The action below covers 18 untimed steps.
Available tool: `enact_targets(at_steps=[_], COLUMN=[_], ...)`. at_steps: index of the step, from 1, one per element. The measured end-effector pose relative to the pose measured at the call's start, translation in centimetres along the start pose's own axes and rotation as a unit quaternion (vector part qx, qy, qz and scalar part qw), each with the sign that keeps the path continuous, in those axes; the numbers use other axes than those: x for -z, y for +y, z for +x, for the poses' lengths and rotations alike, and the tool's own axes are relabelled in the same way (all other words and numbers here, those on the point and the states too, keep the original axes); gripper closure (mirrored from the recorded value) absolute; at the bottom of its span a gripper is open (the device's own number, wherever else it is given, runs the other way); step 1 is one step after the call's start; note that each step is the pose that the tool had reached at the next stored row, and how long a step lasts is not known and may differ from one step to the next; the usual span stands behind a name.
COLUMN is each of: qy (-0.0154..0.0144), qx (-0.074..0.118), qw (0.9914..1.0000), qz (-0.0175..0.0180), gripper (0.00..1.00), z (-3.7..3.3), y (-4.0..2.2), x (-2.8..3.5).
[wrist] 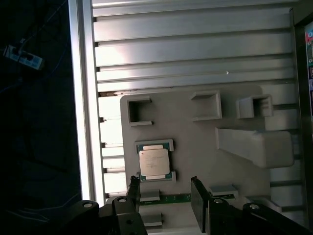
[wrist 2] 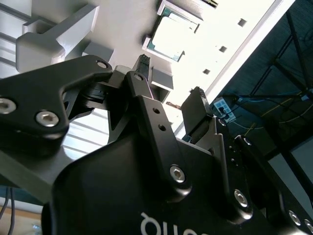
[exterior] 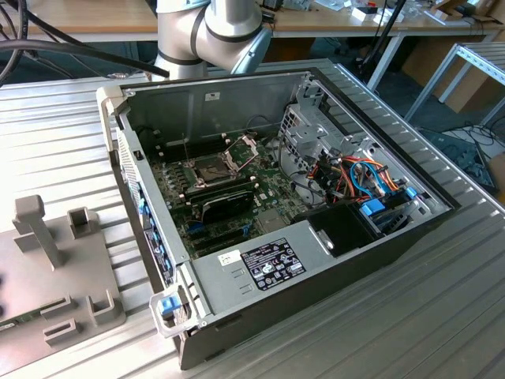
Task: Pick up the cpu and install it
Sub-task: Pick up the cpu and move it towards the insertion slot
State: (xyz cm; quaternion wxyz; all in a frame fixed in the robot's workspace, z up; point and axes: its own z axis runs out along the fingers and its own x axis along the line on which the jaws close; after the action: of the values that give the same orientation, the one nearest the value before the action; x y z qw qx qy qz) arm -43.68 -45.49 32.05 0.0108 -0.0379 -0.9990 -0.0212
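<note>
The cpu (wrist: 155,162) is a small square chip with a dull silver top. It lies flat in a framed recess of the grey fixture plate (wrist: 195,132), and it is also in the second wrist view (wrist 2: 170,36). My gripper (wrist: 165,193) hangs over the plate close to the chip, open, with nothing between its black fingers (wrist: 197,196). The gripper (wrist 2: 170,83) does not touch the chip. In the exterior view the open computer case (exterior: 276,268) shows the dark socket (exterior: 211,168) with its shiny retention frame (exterior: 243,148) swung up.
The fixture plate (exterior: 55,260) lies on the ribbed aluminium table (exterior: 71,126), at the exterior view's left of the case. It carries raised blocks and a tall post (exterior: 39,225). Inside the case are a black card (exterior: 225,204), a drive cage (exterior: 304,130) and coloured cables (exterior: 363,178).
</note>
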Motion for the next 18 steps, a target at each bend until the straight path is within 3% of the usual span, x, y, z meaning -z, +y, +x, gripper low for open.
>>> enact_targets(at_steps=[11, 18], qy=[-0.0001, 0.0], qx=[0.0, 0.0], qw=[1.0, 1.0], qz=[-0.0001, 0.0], gripper=[0.46, 0.46], z=[-0.01, -0.03], y=[-0.01, -0.05], x=[-0.18, -1.15])
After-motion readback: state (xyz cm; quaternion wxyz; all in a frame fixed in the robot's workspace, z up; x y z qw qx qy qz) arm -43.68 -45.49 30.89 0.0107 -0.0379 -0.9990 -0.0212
